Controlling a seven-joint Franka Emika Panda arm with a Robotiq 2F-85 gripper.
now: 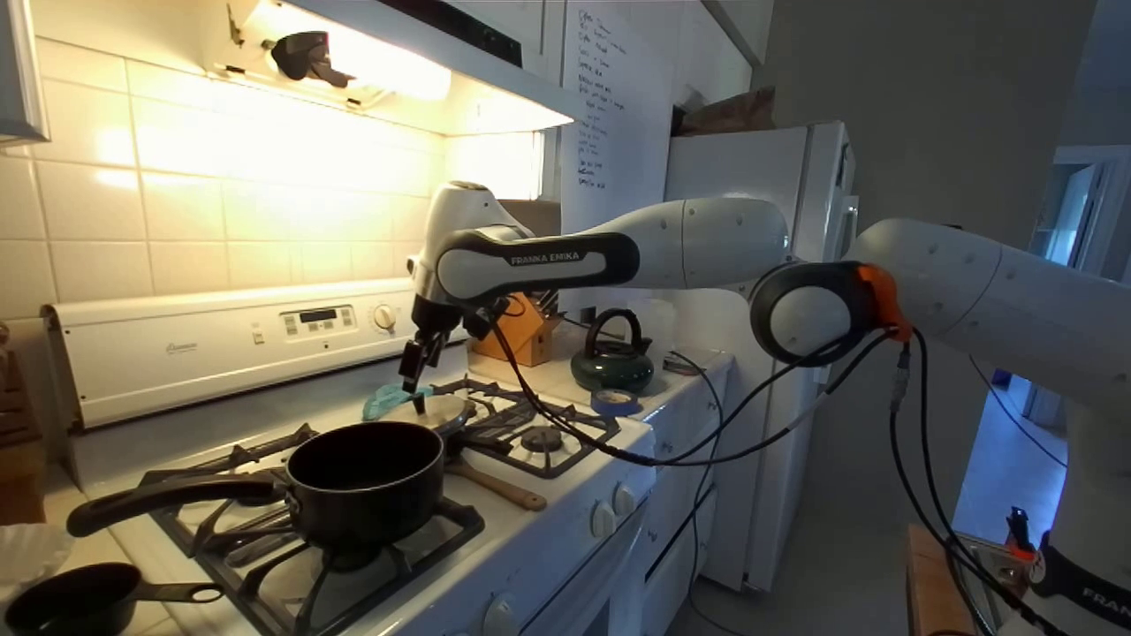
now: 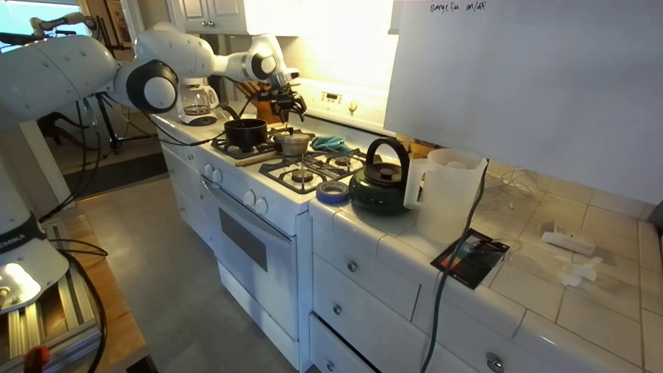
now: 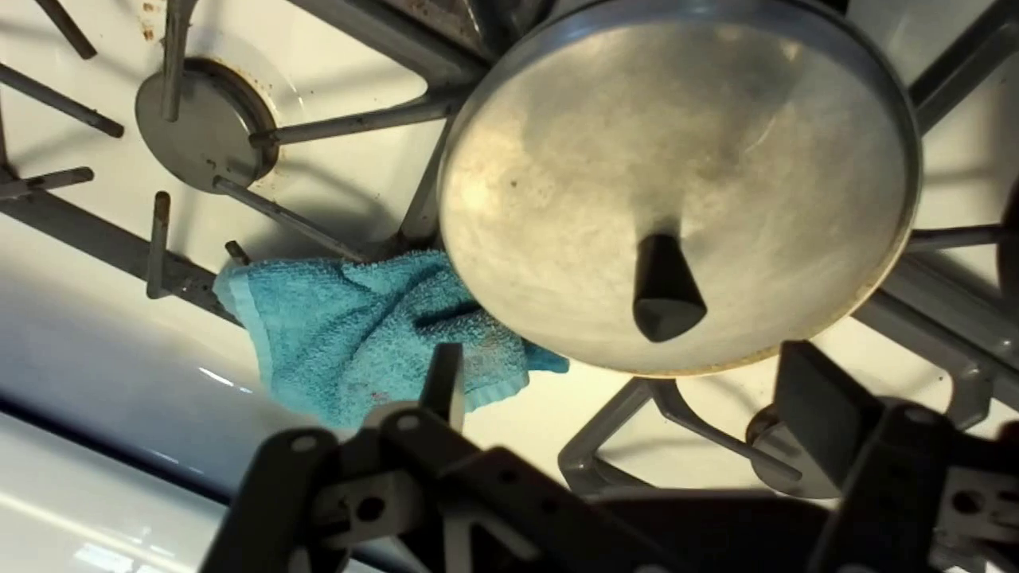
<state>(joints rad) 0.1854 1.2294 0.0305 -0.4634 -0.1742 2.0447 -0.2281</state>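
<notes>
My gripper (image 3: 625, 358) is open and empty, its two dark fingers spread apart. It hangs above the stove, over a small metal pot with a domed silver lid (image 3: 685, 183). The lid's black knob (image 3: 667, 294) lies ahead of the gap between the fingers in the wrist view; I see no contact. In both exterior views the gripper (image 1: 421, 375) (image 2: 294, 116) points down just above the lidded pot (image 1: 442, 413) (image 2: 291, 144). A crumpled turquoise cloth (image 3: 358, 334) lies beside the pot, partly behind the left finger; it also shows in both exterior views (image 1: 389, 402) (image 2: 330, 144).
A black saucepan (image 1: 367, 486) stands on the burner beside the lidded pot, its handle sticking out. A wooden utensil handle (image 1: 499, 486) lies between them. A green kettle (image 2: 380, 189), blue tape roll (image 2: 332, 192) and pitcher (image 2: 450, 202) stand on the counter. A range hood (image 1: 424, 71) overhangs.
</notes>
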